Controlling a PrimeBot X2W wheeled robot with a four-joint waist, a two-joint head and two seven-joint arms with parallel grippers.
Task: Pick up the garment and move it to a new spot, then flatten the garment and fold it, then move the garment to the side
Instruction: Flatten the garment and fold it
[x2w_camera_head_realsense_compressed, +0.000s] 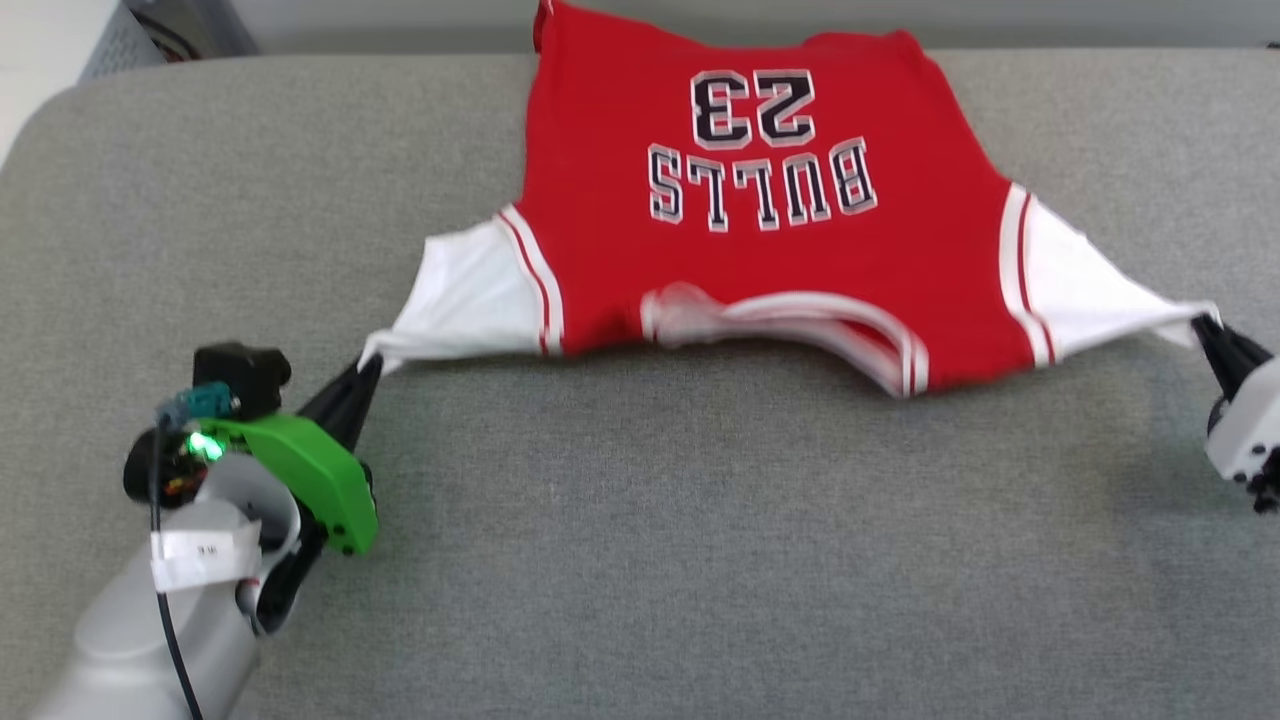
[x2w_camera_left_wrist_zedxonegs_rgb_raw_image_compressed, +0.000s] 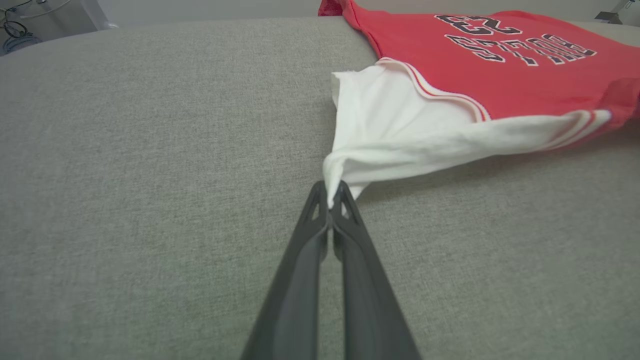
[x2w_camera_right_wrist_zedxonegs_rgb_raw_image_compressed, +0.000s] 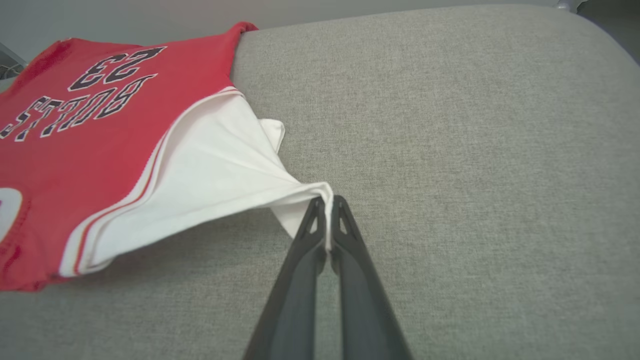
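Observation:
The garment (x2w_camera_head_realsense_compressed: 760, 240) is a red jersey with white sleeves and black "BULLS 23" lettering, print side up, stretched across the grey surface with its neck toward me. My left gripper (x2w_camera_head_realsense_compressed: 368, 366) is shut on the tip of the white sleeve at the left, pulling it taut. My right gripper (x2w_camera_head_realsense_compressed: 1205, 325) is shut on the tip of the other white sleeve at the right edge. In the left wrist view the gripper (x2w_camera_left_wrist_zedxonegs_rgb_raw_image_compressed: 330, 197) pinches the bunched white cloth of the garment (x2w_camera_left_wrist_zedxonegs_rgb_raw_image_compressed: 400, 125). The right wrist view shows the same pinch by that gripper (x2w_camera_right_wrist_zedxonegs_rgb_raw_image_compressed: 327, 205) on the garment (x2w_camera_right_wrist_zedxonegs_rgb_raw_image_compressed: 200, 170).
The grey fabric surface (x2w_camera_head_realsense_compressed: 700, 560) extends wide toward me and to the left. Its rounded far-left corner (x2w_camera_head_realsense_compressed: 60, 110) lies well to the left of the garment, and the garment's hem reaches over the far edge. A grey object (x2w_camera_head_realsense_compressed: 150, 30) stands beyond the far-left corner.

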